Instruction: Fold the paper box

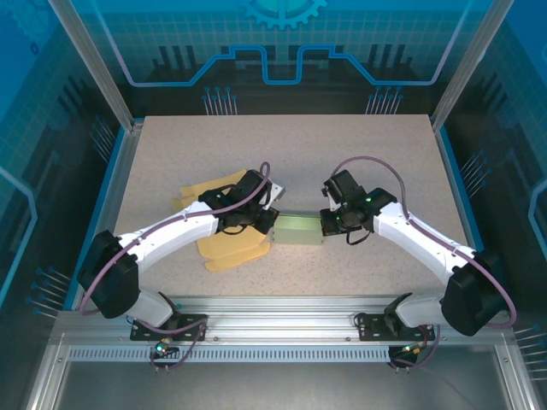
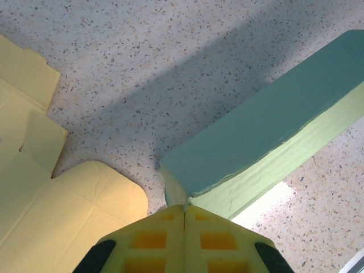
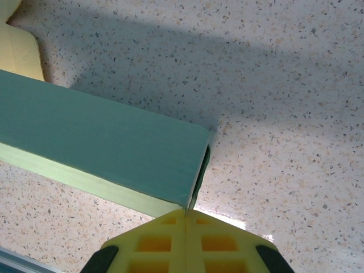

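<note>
Steadying the green paper box at bench centre, my left claw shut at its nine-o'clock end and right claw shut at three, I judge the ends need closing next.

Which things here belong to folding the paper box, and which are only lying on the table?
In the job: green paper box; left tool and right tool, both shut at its two ends.
Lying about: flat yellow box blanks, partly under the left arm.
</note>
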Available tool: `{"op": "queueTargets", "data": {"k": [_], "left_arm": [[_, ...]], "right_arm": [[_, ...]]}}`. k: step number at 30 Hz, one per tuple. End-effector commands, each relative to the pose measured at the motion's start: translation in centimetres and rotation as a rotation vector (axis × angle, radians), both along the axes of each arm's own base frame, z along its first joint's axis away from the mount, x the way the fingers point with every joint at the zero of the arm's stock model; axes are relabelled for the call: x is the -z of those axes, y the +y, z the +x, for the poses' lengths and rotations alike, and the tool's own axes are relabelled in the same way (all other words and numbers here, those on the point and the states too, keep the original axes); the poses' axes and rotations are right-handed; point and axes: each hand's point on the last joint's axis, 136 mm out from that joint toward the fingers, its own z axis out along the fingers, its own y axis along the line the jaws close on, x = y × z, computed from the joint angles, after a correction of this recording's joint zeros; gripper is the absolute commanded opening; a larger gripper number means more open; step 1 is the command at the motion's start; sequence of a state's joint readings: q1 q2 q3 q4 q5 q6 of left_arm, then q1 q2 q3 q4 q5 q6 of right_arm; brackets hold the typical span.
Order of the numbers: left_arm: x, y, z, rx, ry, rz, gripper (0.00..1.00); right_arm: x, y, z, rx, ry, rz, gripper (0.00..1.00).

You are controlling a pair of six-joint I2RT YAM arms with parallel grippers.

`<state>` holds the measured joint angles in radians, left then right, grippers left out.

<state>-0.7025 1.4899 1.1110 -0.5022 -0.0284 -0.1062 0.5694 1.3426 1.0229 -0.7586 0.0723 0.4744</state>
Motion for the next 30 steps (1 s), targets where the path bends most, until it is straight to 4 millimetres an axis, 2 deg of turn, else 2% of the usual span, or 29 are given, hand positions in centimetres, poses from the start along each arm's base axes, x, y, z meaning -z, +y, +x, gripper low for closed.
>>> {"op": "queueTargets", "data": {"k": [1, 6, 12, 16, 22, 30], "left_arm": [[-1.5, -1.2, -0.4, 0.016, 0.023, -0.062, 0.00], [-1.3, -1.5, -0.8, 0.018, 0.047, -0.081, 0.00], [-1.1, -1.2, -0.9, 0.012, 0.051, -0.074, 0.00], [-1.1, -1.1, -1.0, 0.013, 0.051, -0.070, 0.00], [-1.1, -1.0, -1.0, 0.012, 0.052, -0.067, 0.00], [-1.7, -1.2, -1.0, 0.012, 0.052, -0.084, 0.00]], "right_arm": [[0.1, 0.7, -0.2, -0.029, 0.007, -0.008, 0.06], [0.3, 0.8, -0.1, -0.028, 0.004, -0.007, 0.18], [0.6, 1.0, 0.2, -0.030, 0.005, -0.009, 0.21], [0.9, 1.1, 0.4, -0.025, 0.005, -0.015, 0.28], [1.2, 1.1, 0.6, -0.027, 0.011, -0.024, 0.29], [2.0, 0.9, 0.5, -0.031, 0.026, -0.062, 0.25]]}}
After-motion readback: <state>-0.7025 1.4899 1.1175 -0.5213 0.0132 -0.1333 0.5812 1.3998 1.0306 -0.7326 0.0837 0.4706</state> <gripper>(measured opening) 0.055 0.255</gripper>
